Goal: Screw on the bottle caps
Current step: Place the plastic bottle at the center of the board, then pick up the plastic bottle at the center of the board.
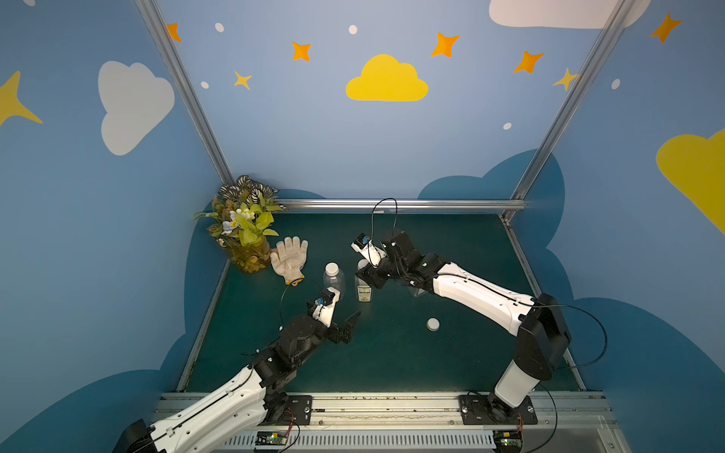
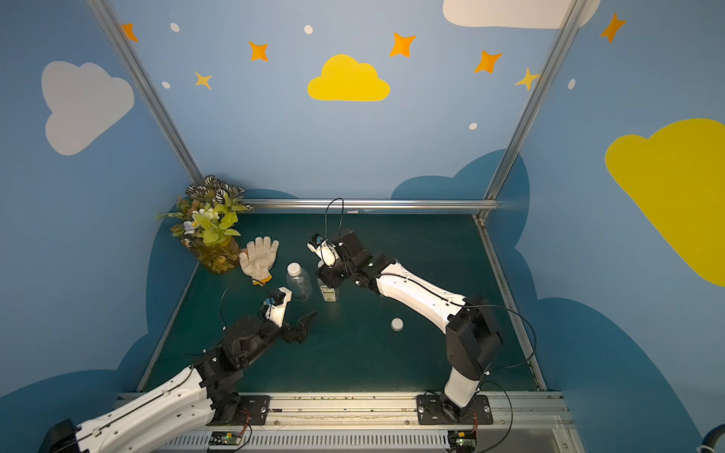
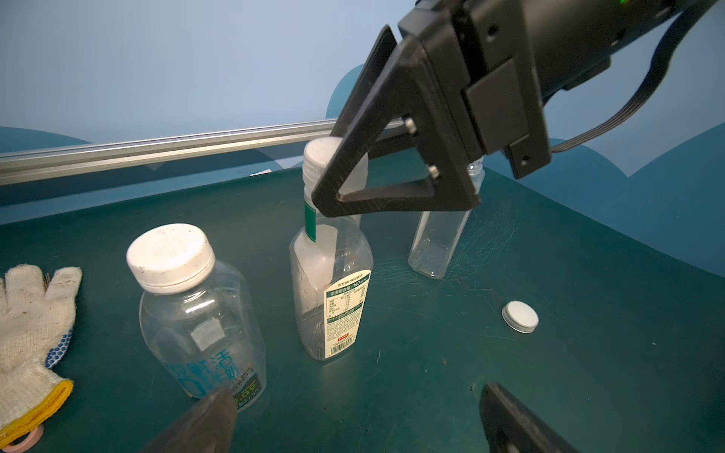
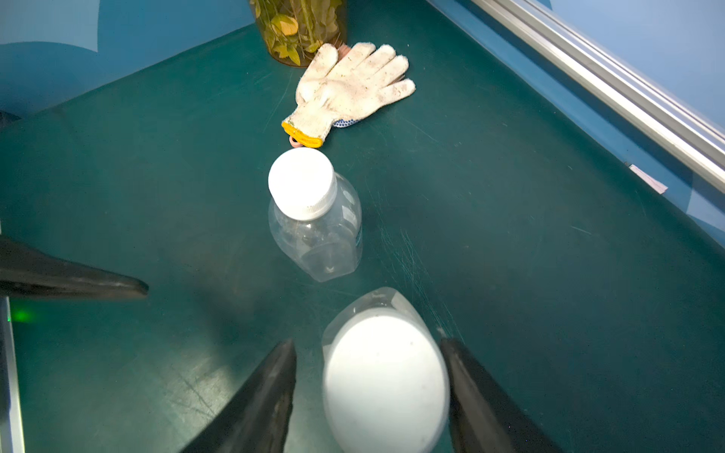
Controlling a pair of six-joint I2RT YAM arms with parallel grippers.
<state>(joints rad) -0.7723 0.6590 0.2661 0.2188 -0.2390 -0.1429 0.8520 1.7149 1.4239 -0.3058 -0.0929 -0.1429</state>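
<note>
Three clear bottles stand mid-surface. On the left, the wide bottle [image 1: 334,279] with teal print wears a white cap [image 3: 170,257]. Just right of it, the slim labelled bottle [image 3: 333,298] carries its own cap [image 4: 386,384]. The right fingers [image 4: 259,400] straddle that cap, released, with a gap on one side. Farther right stands a plain bottle [image 3: 439,239], neck open. A loose cap [image 1: 433,324] lies nearer, well apart. The left fingers [image 3: 518,423] hang spread, empty. The surface [image 1: 431,364] is dark green and scratched. A knit glove [image 1: 289,257] and plant [image 1: 245,223] sit far left, before blue walls [image 1: 314,129] with clouds and stars.
</note>
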